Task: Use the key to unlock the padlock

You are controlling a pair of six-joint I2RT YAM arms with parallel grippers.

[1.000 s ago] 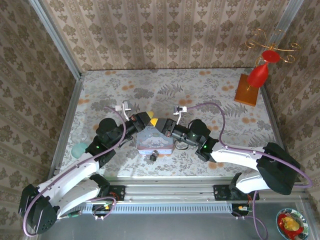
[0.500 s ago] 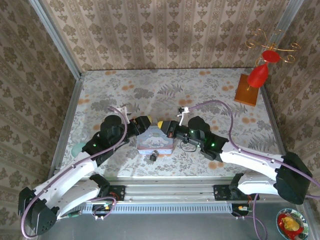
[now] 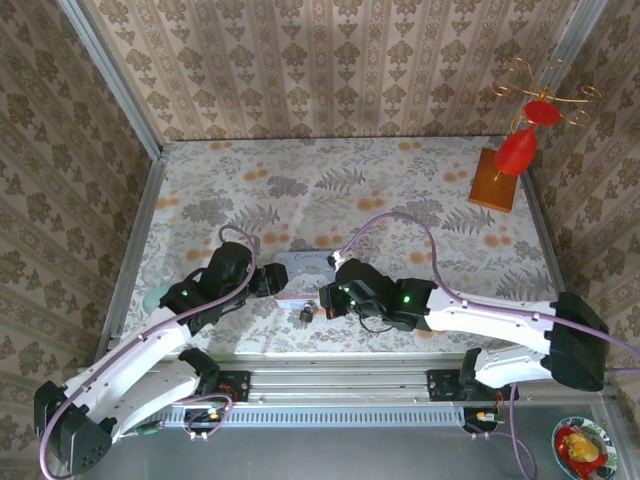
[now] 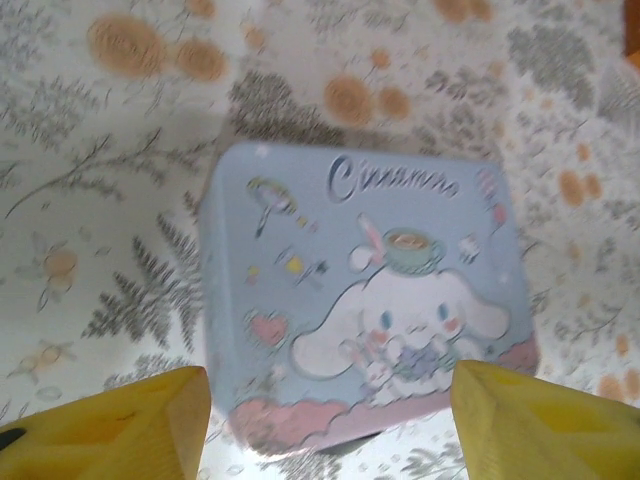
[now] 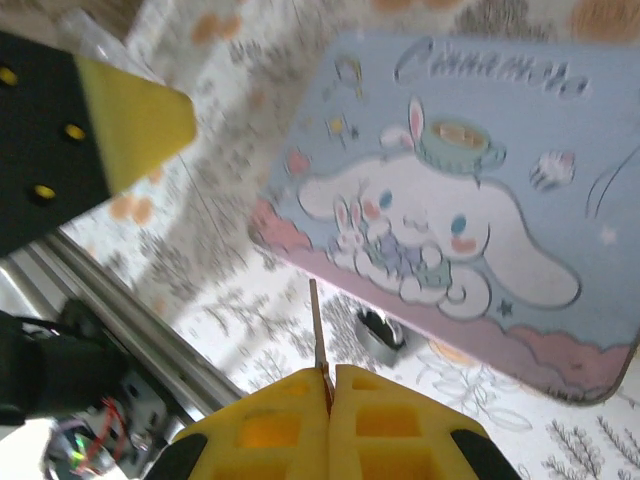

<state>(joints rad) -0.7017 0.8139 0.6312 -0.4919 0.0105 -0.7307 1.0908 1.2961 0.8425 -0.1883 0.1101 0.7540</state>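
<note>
Left of the pastel-blue tin [image 3: 303,263], the left claw [image 4: 330,390] hovers with its yellow fingers [image 4: 130,425] spread well apart and nothing gripped; the tin's cartoon lid lies beyond the gap. The tin rests flat on the floral worktop [image 3: 400,180]. Just in front of the tin's near edge sits the padlock [image 3: 306,315], small and dark, partly tucked under the tin's rim in the right wrist view. Right of the padlock, the right claw [image 5: 330,378] is clamped together on the key [image 5: 316,325], a thin sliver jutting from the fingertips towards the tin's pink border, beside the padlock and not in it.
</note>
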